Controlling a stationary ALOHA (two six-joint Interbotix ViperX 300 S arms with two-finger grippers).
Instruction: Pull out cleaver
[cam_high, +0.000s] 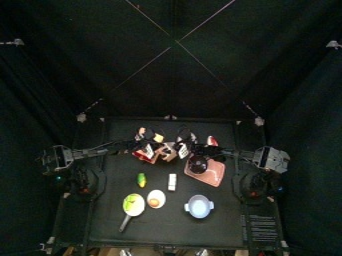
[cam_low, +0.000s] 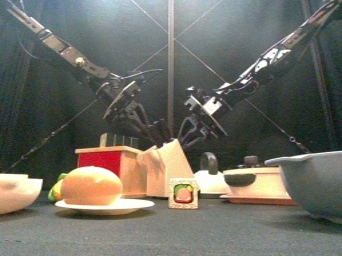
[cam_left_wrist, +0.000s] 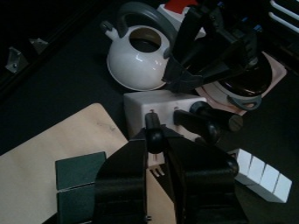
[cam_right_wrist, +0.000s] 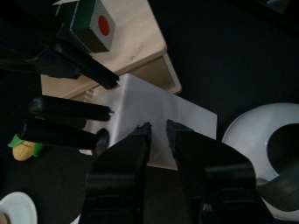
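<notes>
The white knife block (cam_low: 168, 166) stands mid-table beside a wooden-topped box (cam_left_wrist: 56, 156), with several black knife handles (cam_low: 151, 134) sticking up from it. I cannot tell which handle is the cleaver's. My left gripper (cam_left_wrist: 155, 138) comes down from the right and its jaws are closed on one black handle (cam_left_wrist: 152, 131) at the block's top (cam_left_wrist: 156, 108). My right gripper (cam_right_wrist: 156, 131) is slightly open, with its tips against the block's white side (cam_right_wrist: 163, 107). It hangs just left of the handles in the front view (cam_low: 201, 125). Both grippers meet over the block in the top view (cam_high: 164, 150).
A red box (cam_low: 111, 160) stands left of the block. A white kettle (cam_left_wrist: 140, 54) and a pot on a pink tray (cam_low: 254, 182) are to its right. In front are a plate with a bread bun (cam_low: 91, 186), a small carton (cam_low: 183, 193), a grey bowl (cam_low: 315, 180) and a white frying pan.
</notes>
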